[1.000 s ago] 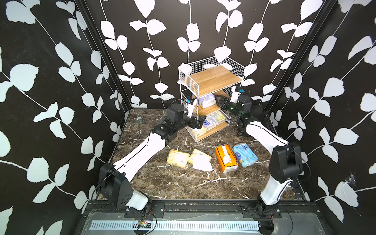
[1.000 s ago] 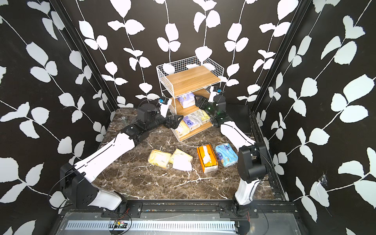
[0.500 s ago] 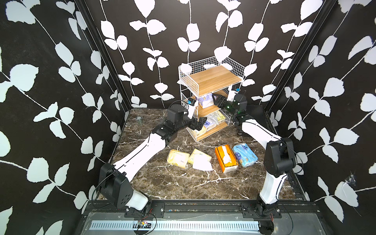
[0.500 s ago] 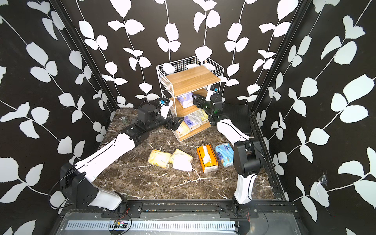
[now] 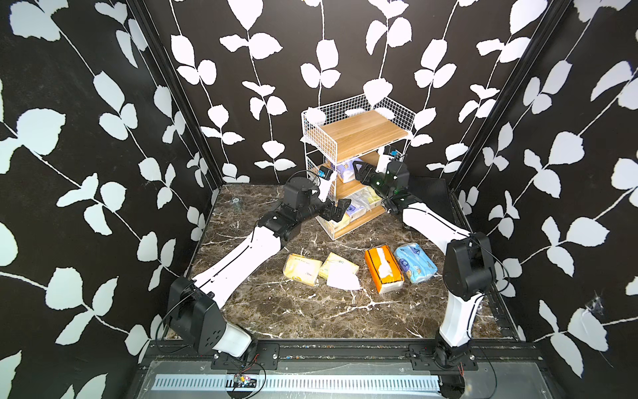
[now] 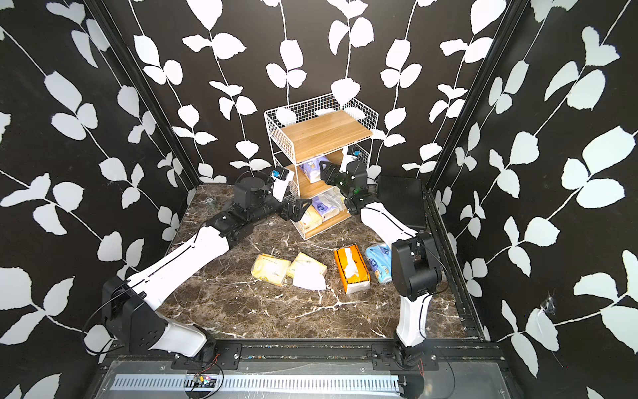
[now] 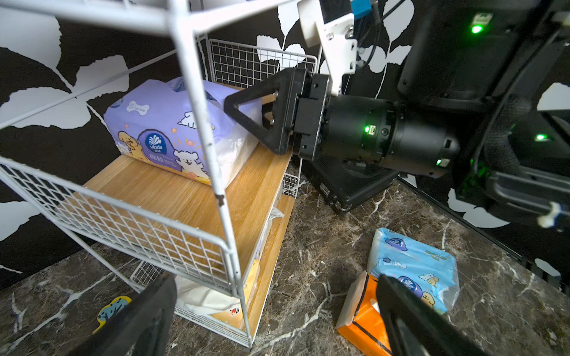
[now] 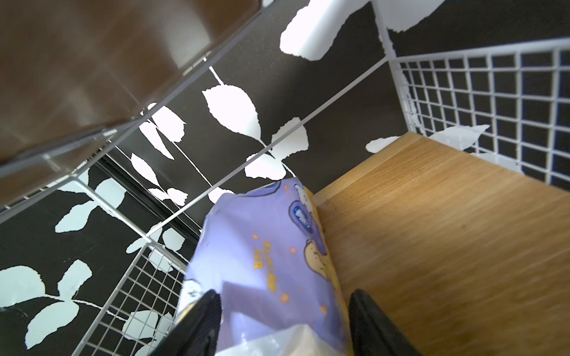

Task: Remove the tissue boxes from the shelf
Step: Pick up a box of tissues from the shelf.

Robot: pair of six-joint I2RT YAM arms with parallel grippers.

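Right wrist view: my right gripper is straddling the lilac tissue pack on the middle board of the shelf.
Whether it is pinching the pack I cannot tell; my left gripper is hovering wide open by the rack's near left corner.

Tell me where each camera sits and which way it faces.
Top views: high in front, looking down on the shelf, table, left arm and right arm.
Left wrist: low beside the shelf, facing the lilac pack and right arm; open left jaws show.
Right wrist: inside the middle tier, facing that pack between the right jaws.
Shared: both wrist views see the lilac pack.
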